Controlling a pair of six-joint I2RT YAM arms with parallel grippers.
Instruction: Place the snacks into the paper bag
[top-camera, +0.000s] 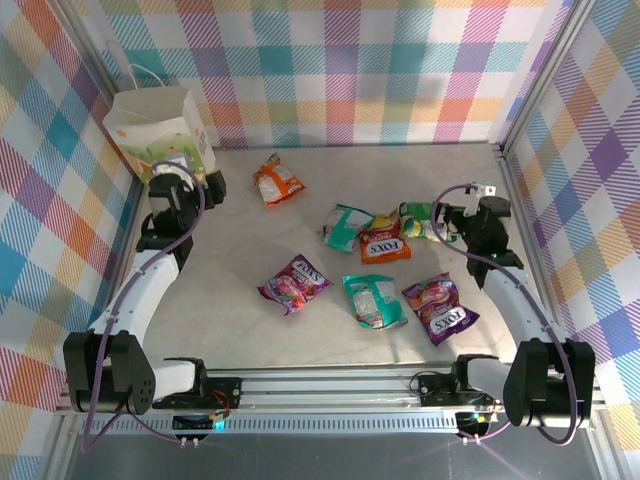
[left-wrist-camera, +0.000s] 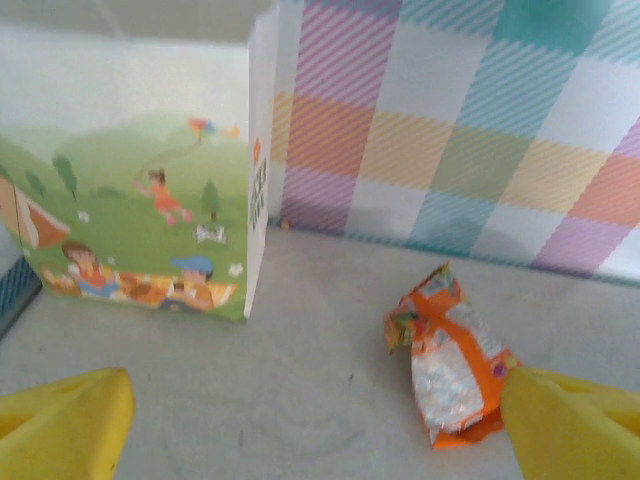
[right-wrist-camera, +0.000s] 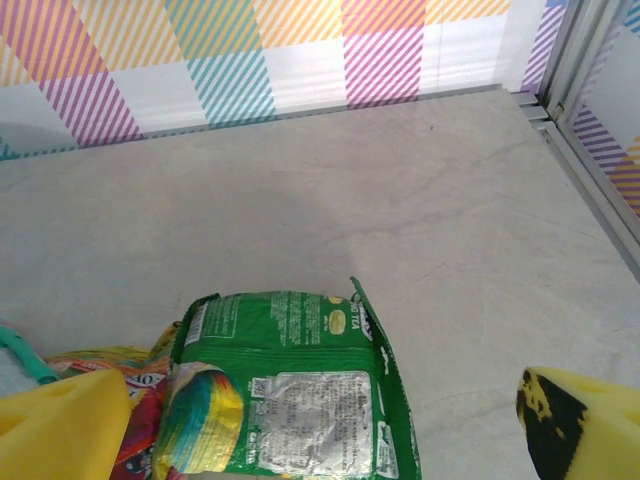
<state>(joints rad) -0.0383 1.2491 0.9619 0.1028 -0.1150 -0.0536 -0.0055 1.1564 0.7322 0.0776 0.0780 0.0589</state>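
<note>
The paper bag (top-camera: 155, 125) stands upright at the far left corner, white with a green cartoon print (left-wrist-camera: 140, 220). An orange snack packet (top-camera: 277, 183) lies to its right, and my left gripper (top-camera: 212, 186) hangs open between the two. In the left wrist view the orange packet (left-wrist-camera: 455, 355) lies just inside the right yellow finger (left-wrist-camera: 575, 425), with bare table between the jaws. My right gripper (top-camera: 440, 224) stands open over a green snack packet (top-camera: 420, 216). That green packet (right-wrist-camera: 290, 390) lies well below its wide-apart fingers (right-wrist-camera: 60, 425).
More packets lie mid-table: a teal one (top-camera: 345, 226), an orange Fox's (top-camera: 384, 243), a purple Fox's (top-camera: 293, 282), another teal (top-camera: 373, 300) and a purple one (top-camera: 440, 308). Checked walls enclose the table, with a metal frame post (right-wrist-camera: 590, 90) on the right.
</note>
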